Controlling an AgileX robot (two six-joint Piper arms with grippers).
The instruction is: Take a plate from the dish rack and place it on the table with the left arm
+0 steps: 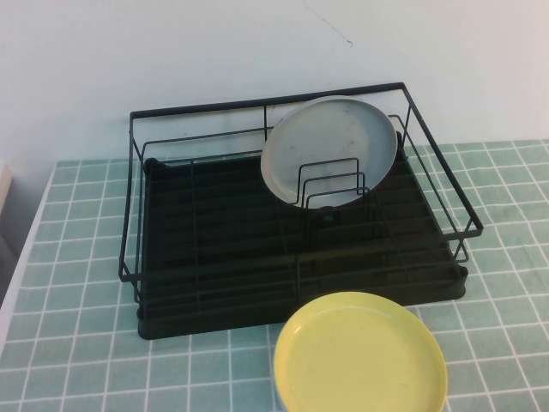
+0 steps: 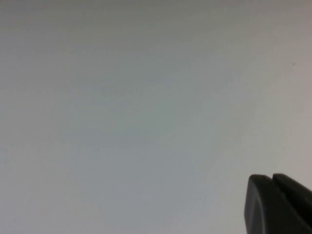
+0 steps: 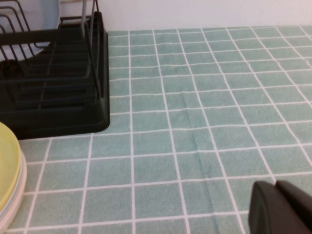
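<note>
Green-tiled table (image 1: 77, 343) meets white wall (image 1: 171, 51) (left gripper (image 2: 278, 204), right gripper (image 3: 280, 207): fully shut).

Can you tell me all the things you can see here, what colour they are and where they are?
dish rack: one, black wire over a black tray, middle of the table
grey plate: one, pale grey, standing tilted in the rack's dividers, slightly right of centre
yellow plate: one, yellow, flat on the table in front of the rack; a paler rim peeks out beneath it in the right wrist view
table: one, pale green tiles, white grout
left pincer: black, facing only a blank pale surface
right pincer: black, over bare tiles right of the rack
</note>
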